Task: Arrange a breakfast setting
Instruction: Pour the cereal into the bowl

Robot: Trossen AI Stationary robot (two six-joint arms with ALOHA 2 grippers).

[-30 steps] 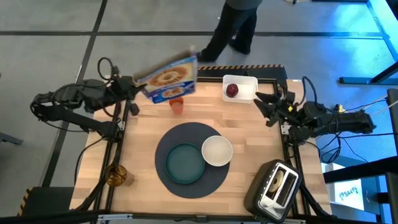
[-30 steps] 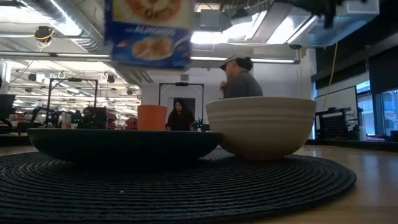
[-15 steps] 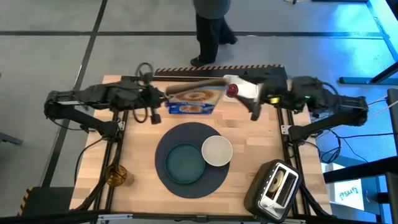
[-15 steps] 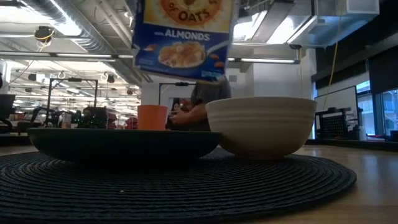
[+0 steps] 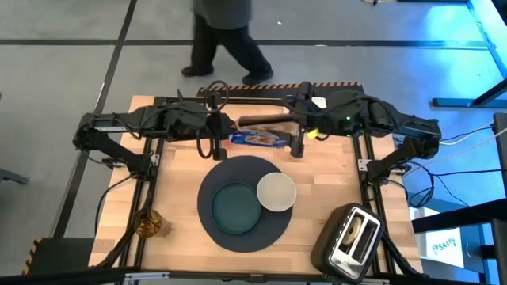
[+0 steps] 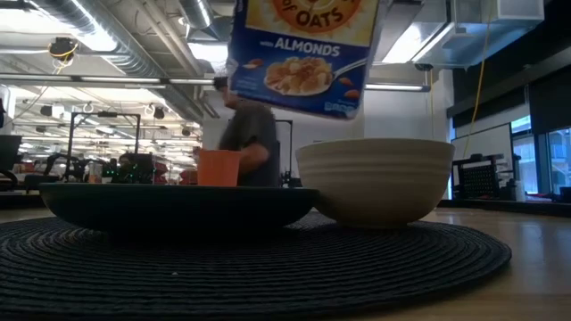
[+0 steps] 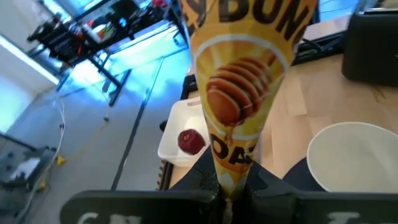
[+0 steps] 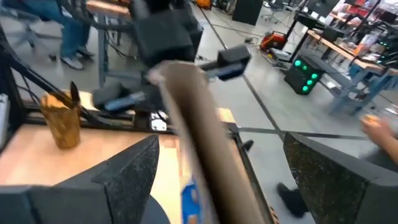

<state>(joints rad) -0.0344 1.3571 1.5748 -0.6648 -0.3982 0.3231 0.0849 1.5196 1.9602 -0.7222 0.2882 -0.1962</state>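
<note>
White bowl [image 5: 276,191] beside teal plate [image 5: 233,208], cereal box [image 5: 259,138] clamped in left pincer [image 5: 224,131], right pincer [image 5: 295,131] spread.

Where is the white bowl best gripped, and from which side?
Probably by its rim, from straight above, one finger inside and one outside. The white bowl stands upright and open on the placemat; the teal plate crowds its left-arm side, so take the rim toward the right arm. Left end effector holds the cereal box aloft, right end effector open at it.

cereal box [image 7: 239,106] in jaws, apple [image 7: 191,141], bowl [image 7: 351,158]
</note>
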